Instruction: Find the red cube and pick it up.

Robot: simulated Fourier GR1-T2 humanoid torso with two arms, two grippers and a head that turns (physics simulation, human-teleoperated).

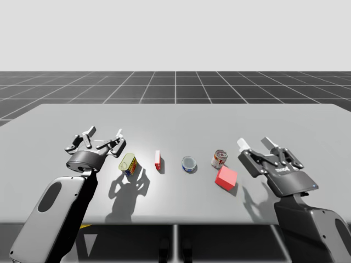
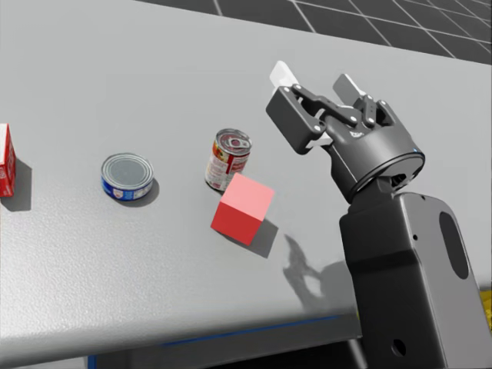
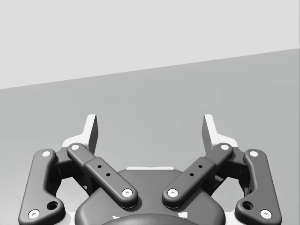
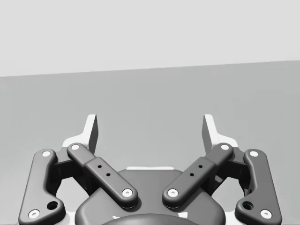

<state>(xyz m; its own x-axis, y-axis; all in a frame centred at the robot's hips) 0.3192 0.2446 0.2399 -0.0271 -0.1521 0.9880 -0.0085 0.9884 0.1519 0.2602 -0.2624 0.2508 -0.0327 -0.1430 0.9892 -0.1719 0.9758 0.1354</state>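
Observation:
The red cube (image 1: 226, 177) (image 2: 242, 207) rests on the grey table, just in front of a small red-labelled can (image 1: 219, 159) (image 2: 227, 159). My right gripper (image 1: 256, 143) (image 2: 317, 79) (image 4: 150, 129) hovers open to the right of the cube, apart from it, nothing between its fingers. Over at the table's left, my left gripper (image 1: 105, 134) (image 3: 150, 129) stands open and empty, next to a yellow can (image 1: 128, 163) standing upright.
A short blue can (image 1: 188, 163) (image 2: 127, 176) stands left of the cube. A slim red box (image 1: 157, 160) (image 2: 6, 160) stands further left. The table's front edge (image 1: 175, 222) runs close below the cube. Bare grey table (image 1: 186, 123) stretches behind the row of objects.

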